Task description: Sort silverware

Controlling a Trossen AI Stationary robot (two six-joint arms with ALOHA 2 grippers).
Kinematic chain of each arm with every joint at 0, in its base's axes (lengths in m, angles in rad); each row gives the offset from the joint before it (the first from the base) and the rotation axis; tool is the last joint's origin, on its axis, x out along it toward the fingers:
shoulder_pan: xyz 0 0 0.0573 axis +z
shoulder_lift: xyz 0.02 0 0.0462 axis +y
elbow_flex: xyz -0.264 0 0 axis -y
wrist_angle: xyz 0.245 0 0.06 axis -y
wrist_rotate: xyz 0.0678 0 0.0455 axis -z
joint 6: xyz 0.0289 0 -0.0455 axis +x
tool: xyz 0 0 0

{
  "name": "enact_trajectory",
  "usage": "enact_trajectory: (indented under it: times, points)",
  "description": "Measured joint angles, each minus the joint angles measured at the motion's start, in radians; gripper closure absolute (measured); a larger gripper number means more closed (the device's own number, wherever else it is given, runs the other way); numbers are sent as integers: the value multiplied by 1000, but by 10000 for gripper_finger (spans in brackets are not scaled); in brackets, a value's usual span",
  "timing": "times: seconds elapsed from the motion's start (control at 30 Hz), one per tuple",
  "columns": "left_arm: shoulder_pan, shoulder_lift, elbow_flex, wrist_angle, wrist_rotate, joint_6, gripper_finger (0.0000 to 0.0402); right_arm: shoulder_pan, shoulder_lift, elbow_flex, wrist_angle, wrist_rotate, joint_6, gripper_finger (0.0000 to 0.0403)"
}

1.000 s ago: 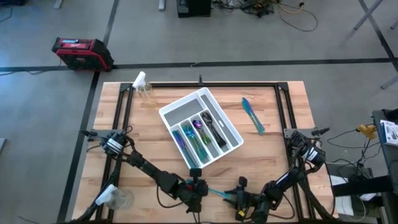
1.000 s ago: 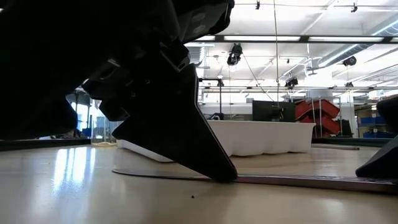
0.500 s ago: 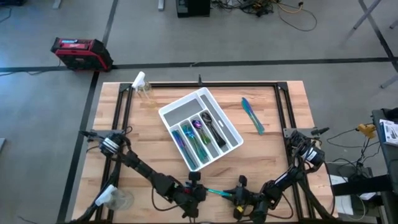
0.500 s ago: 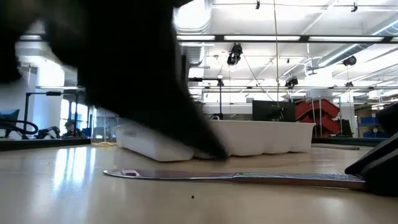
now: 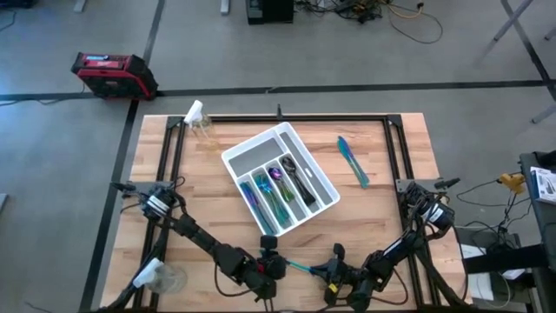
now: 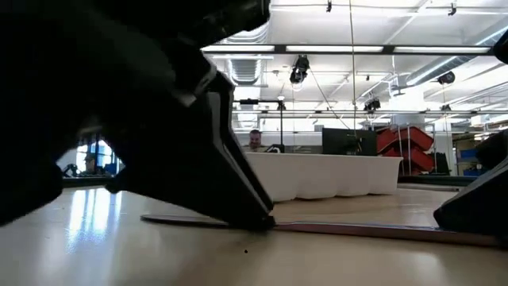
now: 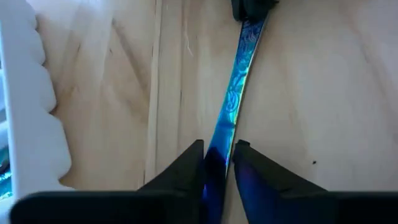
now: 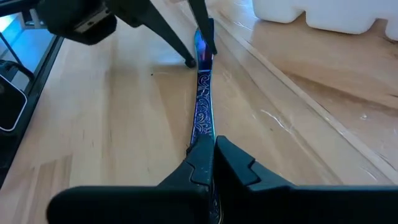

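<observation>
I have one blue iridescent utensil [image 5: 300, 269] lying flat on the table [image 5: 391, 209] near its front edge, its long axis running between my two grippers. My left gripper [image 7: 217, 163] pinches one end, fingers closed on the thin metal; my right gripper [image 8: 209, 151] clamps the other end, so both arms are equally near. Which of the two should carry it is a judgement: the white tray [image 5: 326, 185] sits toward the table's middle, beyond the piece, closer on my left arm's side. Nothing lies between piece and tray. A second utensil [image 5: 353, 162] rests apart, toward the right edge, beside the tray.
</observation>
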Motion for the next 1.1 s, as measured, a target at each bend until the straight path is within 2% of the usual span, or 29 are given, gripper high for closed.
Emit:
enact_trajectory:
  times: [0.13, 0.27, 0.47, 0.63, 0.73, 0.93, 1.1]
  points:
    - [1, 12, -9, 13, -11, -76, 303, 6, -19, -5, 7, -1, -42, 401]
    - [1, 16, -37, 32, -9, -195, 301, 16, -78, -8, -19, -41, -161, 401]
    - [1, 19, -46, 46, 9, -316, 327, 42, -170, -13, -164, -75, -188, 402]
    - [2, 25, -46, 50, 17, -416, 356, 79, -215, -26, -190, -32, -168, 394]
    - [2, 31, -46, 61, 18, -446, 371, 100, -221, -43, -198, 12, -134, 367]
    - [3, 39, -46, 87, 18, -430, 376, 124, -209, -110, -188, 62, -66, 279]
    - [3, 39, -46, 92, 19, -429, 377, 126, -165, -159, -36, 84, -55, 236]
